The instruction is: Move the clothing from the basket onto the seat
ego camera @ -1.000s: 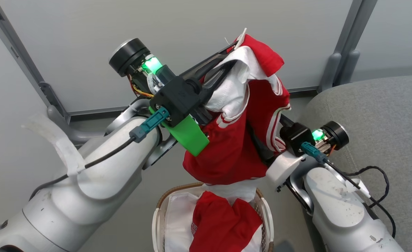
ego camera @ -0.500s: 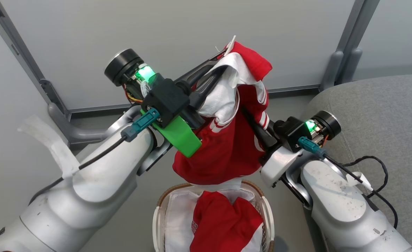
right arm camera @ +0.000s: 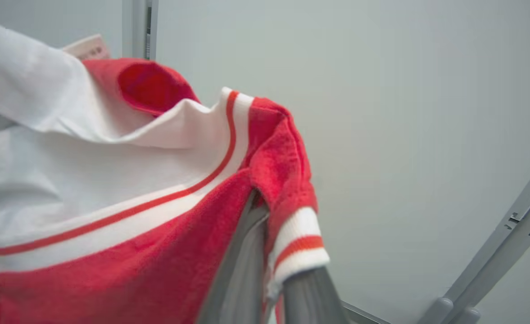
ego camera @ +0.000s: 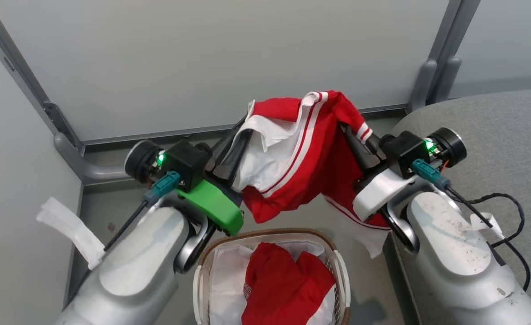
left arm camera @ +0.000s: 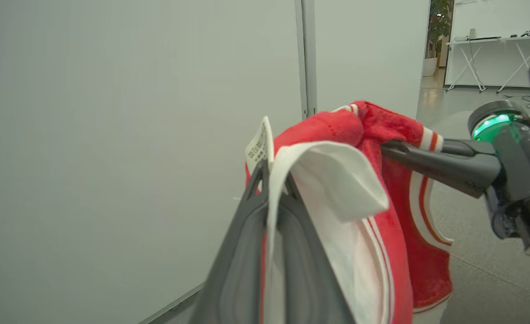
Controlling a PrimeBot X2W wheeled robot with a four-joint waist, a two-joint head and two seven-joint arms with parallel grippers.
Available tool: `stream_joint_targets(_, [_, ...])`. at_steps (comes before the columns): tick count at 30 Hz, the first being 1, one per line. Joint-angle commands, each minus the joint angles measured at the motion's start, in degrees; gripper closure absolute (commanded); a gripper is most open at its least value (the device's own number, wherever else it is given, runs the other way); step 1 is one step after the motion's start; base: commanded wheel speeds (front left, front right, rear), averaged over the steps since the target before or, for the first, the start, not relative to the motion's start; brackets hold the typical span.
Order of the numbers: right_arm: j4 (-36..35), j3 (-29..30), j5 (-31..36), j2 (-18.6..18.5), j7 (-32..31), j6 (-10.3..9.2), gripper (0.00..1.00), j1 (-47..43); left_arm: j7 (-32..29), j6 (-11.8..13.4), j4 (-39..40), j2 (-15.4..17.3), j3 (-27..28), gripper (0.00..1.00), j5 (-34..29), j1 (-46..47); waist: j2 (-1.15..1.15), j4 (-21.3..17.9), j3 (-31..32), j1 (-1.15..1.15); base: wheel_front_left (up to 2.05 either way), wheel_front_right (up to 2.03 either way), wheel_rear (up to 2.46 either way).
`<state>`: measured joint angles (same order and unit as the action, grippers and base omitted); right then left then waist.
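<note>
Now the basket (ego camera: 265,234) holds one red garment (ego camera: 283,289) on its white liner (ego camera: 224,280); other garment (ego camera: 301,167) hangs above it, L gripper (ego camera: 240,135) & R gripper (ego camera: 347,133) both clamped on it, near the seat (ego camera: 495,126).

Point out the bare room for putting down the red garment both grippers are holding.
The grey seat is bare beyond the right gripper. Bare floor shows between the left arm and the wall. The basket is crowded: another red garment lies in it, the held garment hanging above.
</note>
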<state>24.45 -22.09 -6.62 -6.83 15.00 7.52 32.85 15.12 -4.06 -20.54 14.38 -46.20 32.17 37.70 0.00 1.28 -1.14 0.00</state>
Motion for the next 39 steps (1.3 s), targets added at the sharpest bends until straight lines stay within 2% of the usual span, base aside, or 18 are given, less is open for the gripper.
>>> stream_joint_targets(1, [-0.4,0.9,0.7,-0.5,0.3,-0.05,1.00,-0.4,0.0,0.5,-0.4,-0.8,1.0,0.00,0.8,-2.0,0.00,-0.2,-0.1,0.00,0.00,0.00,0.00])
stream_joint_targets(10, [-3.2,6.4,2.7,-1.0,0.3,-0.05,1.00,-1.4,0.0,-1.0,-4.1,-4.0,4.9,0.00,0.0,-11.2,0.00,-1.6,-0.4,0.00,0.00,0.00,0.00])
stream_joint_targets(24, [-4.1,10.4,4.2,-1.8,0.3,-0.06,1.00,-3.8,0.0,-2.8,-6.2,-8.5,11.8,0.00,-6.2,-20.8,0.00,-5.1,-0.2,0.00,0.00,0.00,0.00])
stream_joint_targets(28, [-4.1,11.7,4.5,-2.0,0.3,-0.06,1.00,-4.1,0.0,-3.1,-5.7,-9.4,12.8,0.00,-7.2,-21.8,0.00,-7.3,-0.3,0.00,0.00,0.00,0.00])
stream_joint_targets(39, [-5.9,16.8,4.8,-4.1,0.3,-0.07,1.00,-3.1,0.0,-3.5,-2.7,-10.9,13.2,0.00,-9.5,-20.7,0.00,-16.9,-3.8,0.00,0.00,0.00,0.00])
